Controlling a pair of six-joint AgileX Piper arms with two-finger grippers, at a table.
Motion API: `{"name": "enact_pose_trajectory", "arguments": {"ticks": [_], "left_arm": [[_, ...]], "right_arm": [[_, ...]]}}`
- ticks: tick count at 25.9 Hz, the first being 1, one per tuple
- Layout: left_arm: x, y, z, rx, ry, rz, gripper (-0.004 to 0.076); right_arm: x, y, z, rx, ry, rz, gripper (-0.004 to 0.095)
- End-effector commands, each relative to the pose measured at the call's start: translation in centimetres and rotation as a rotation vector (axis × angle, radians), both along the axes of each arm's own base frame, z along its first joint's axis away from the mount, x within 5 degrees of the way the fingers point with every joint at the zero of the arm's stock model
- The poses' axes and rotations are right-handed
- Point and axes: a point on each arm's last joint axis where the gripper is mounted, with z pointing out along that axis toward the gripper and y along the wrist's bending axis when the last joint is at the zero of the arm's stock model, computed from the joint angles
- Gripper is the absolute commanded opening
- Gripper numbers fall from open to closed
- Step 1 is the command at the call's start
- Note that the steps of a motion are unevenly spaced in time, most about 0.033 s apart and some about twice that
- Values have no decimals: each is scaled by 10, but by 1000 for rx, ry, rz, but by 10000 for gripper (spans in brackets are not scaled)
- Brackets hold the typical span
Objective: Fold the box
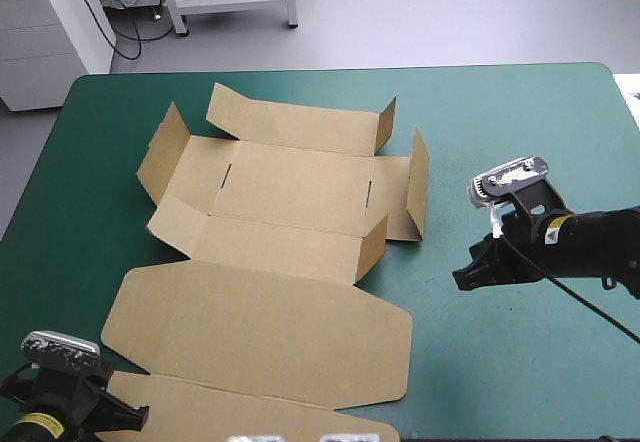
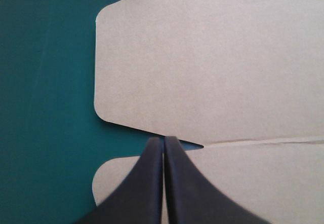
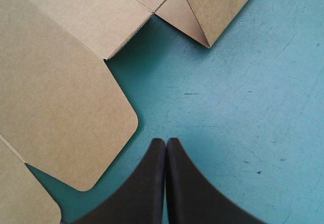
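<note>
Box [image 1: 290, 187]: spread flat, end flaps half-raised.
Left hand [image 2: 163, 140]: pinched empty, over Box's near flap.
Right hand [image 3: 166, 142]: pinched empty, beside Box.
Tip: spread fingers before grasping.

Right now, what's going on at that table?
Neither pincer holds anything. The box lies as an opened brown sheet, its far flaps partly raised, its lid flat. The left pincer is shut above the lid's near-left corner. The right pincer is shut over bare teal-green cover, beside the box.
</note>
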Motion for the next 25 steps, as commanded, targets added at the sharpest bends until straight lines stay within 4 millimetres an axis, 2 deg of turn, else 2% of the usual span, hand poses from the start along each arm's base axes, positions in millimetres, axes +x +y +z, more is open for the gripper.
{"name": "enact_pose_trajectory", "arguments": {"ticks": [1,13,16,19,20,22,25], "left_arm": [[5,-1,10,-13,-61,1,-10],[5,-1,10,-13,-61,1,-10],[5,-1,10,-13,-61,1,-10],[5,-1,10,-13,-61,1,-10],[5,-1,10,-13,-61,1,-10],[5,-1,10,-13,-61,1,-10],[5,-1,10,-13,-61,1,-10]], "right_arm": [[-3,-1,12,27,-80,1,-20],[-2,-2,12,13,-85,-3,6],[-1,-4,11,14,-77,-37,113],[-1,-4,11,26,-67,-63,300],[-2,-3,11,33,-65,-61,407],[-2,0,11,66,-51,-51,545],[-2,3,12,100,-48,-44,580]]}}
